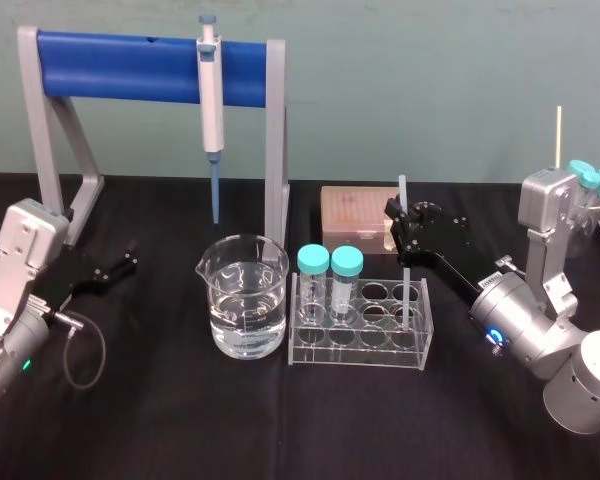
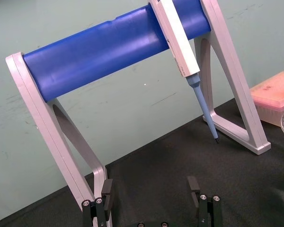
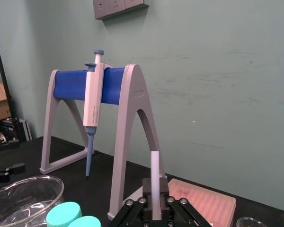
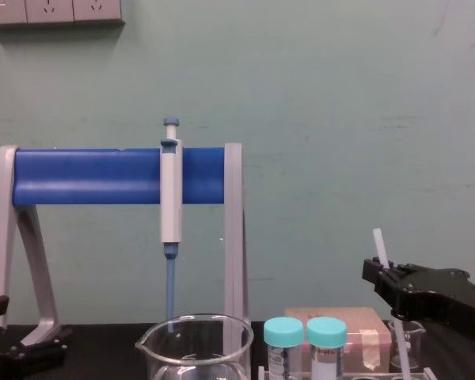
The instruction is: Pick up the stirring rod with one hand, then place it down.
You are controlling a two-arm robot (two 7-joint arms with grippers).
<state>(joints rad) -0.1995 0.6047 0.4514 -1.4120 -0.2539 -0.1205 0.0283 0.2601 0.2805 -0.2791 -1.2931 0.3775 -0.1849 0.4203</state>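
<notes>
Right gripper [image 1: 400, 228] around stirring rod [image 1: 403, 190]; rod upright, lower end seemingly inside tube rack [image 1: 360, 352]; grasp looks done, right jaws starting to let go of the rod; left gripper [image 1: 125, 258] parked at left, jaws apart.

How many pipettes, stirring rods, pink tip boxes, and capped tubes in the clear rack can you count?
Pipette: 1
Stirring rod, in the right gripper: 1
Pink tip box: 1
Capped tubes in the clear rack: 2
Total: 5
</notes>
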